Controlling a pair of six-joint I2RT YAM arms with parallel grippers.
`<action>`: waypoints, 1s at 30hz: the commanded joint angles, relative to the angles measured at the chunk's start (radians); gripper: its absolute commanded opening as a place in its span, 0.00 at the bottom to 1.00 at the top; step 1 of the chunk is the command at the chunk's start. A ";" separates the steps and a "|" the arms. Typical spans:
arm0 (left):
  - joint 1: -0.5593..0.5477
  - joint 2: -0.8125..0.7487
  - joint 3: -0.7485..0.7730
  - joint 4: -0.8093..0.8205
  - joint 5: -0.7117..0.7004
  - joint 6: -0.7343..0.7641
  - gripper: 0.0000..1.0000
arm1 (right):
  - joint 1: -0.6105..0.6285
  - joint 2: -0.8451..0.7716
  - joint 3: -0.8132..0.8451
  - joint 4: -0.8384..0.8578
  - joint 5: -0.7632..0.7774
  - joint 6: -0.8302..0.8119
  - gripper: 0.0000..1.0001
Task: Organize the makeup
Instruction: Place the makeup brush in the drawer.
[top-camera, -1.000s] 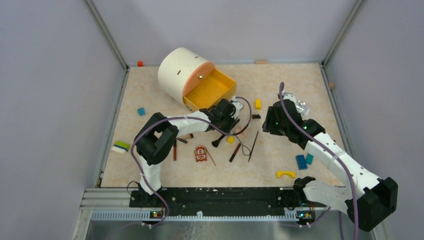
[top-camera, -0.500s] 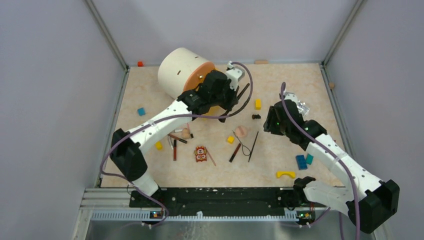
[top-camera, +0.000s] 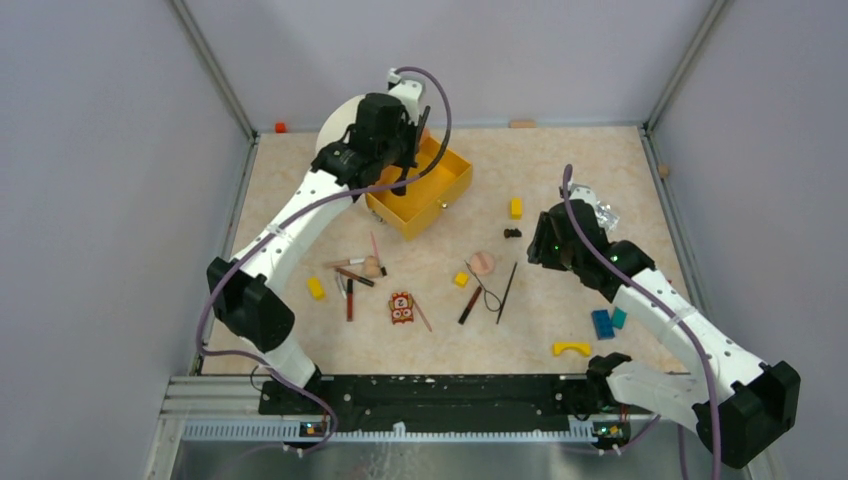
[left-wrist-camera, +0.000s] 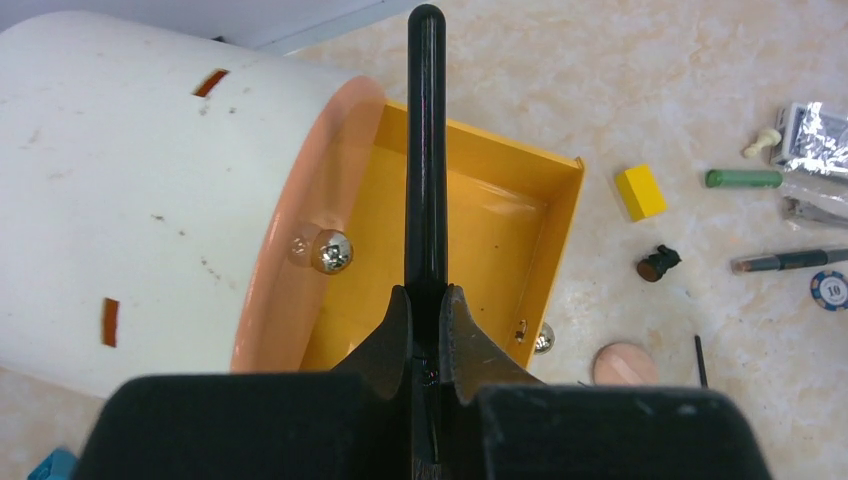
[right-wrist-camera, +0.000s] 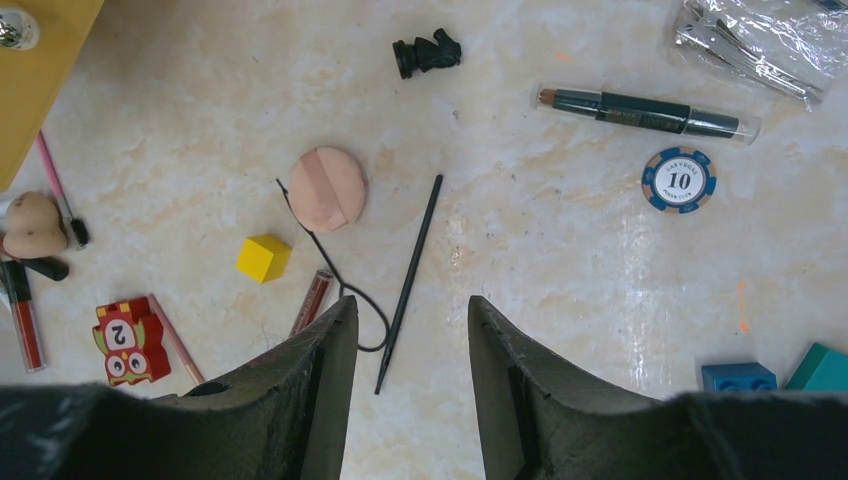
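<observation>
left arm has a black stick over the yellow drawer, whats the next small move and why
Probably lower the left gripper toward the yellow drawer, then release: it is shut on the black stick, which lines up over the open drawer in the wrist view.

Bright, even overhead light with soft, faint shadows. Detail beyond the jaws is sharp; the dark fingers (right-wrist-camera: 300, 400) nearest the lens blur. A silver knob (left-wrist-camera: 331, 252) left of the left jaws glints.

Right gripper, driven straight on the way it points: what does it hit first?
Probably the thin black stick, lying on the table ahead of the right gripper, in line with its open jaws; depth unclear.
</observation>
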 joint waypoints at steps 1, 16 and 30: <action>-0.016 0.041 0.031 0.041 -0.009 0.046 0.00 | -0.008 -0.017 -0.001 -0.004 0.005 -0.008 0.44; -0.013 0.069 -0.120 0.150 -0.032 0.047 0.00 | -0.007 -0.004 -0.008 0.009 0.000 -0.006 0.44; -0.014 0.111 -0.138 0.120 -0.075 0.026 0.03 | -0.008 0.008 -0.005 0.011 0.000 -0.011 0.44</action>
